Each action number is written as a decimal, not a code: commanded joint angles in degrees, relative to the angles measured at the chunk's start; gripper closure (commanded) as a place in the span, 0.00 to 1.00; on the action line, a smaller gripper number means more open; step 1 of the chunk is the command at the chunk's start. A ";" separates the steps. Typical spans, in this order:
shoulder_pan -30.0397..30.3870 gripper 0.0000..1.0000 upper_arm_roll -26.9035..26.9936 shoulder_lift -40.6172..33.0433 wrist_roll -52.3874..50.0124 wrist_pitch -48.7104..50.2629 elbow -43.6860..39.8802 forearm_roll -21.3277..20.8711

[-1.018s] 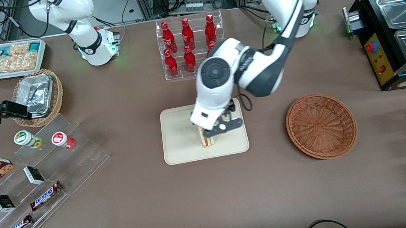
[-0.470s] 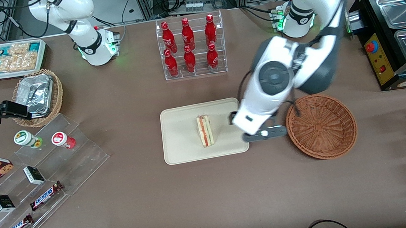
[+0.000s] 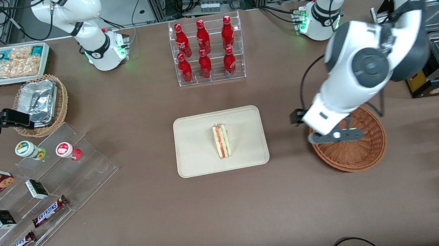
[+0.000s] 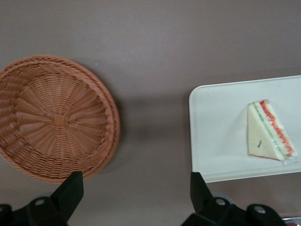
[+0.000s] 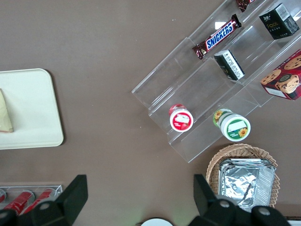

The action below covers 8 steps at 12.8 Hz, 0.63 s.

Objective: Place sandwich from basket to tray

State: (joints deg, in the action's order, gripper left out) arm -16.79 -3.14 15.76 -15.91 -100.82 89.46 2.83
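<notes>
The sandwich, a white bread wedge with red and green layers, lies on the beige tray near its middle. It also shows in the left wrist view on the tray. The reddish-brown wicker basket is empty and stands beside the tray, toward the working arm's end; the wrist view shows its bare weave. My left gripper hangs above the basket's rim nearest the tray, open and empty, with its black fingers wide apart over bare tablecloth.
A clear rack of red bottles stands farther from the camera than the tray. A stepped clear stand with snack bars, a tan basket with foil containers and a white snack box lie toward the parked arm's end. A black food warmer stands at the working arm's end.
My left gripper let go of the sandwich on the tray, then rose and swung away sideways to above the basket's rim. The sandwich stays on the tray.
</notes>
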 commanded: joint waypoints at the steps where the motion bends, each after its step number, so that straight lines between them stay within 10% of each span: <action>1: 3.94 0.00 -0.46 -5.47 8.93 2.72 4.06 0.68; 8: 10.11 0.00 -0.20 -11.54 11.96 9.76 4.23 -0.20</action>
State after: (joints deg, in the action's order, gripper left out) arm -7.00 -3.06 7.08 -4.59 -92.00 91.43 2.83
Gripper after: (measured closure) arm 0.000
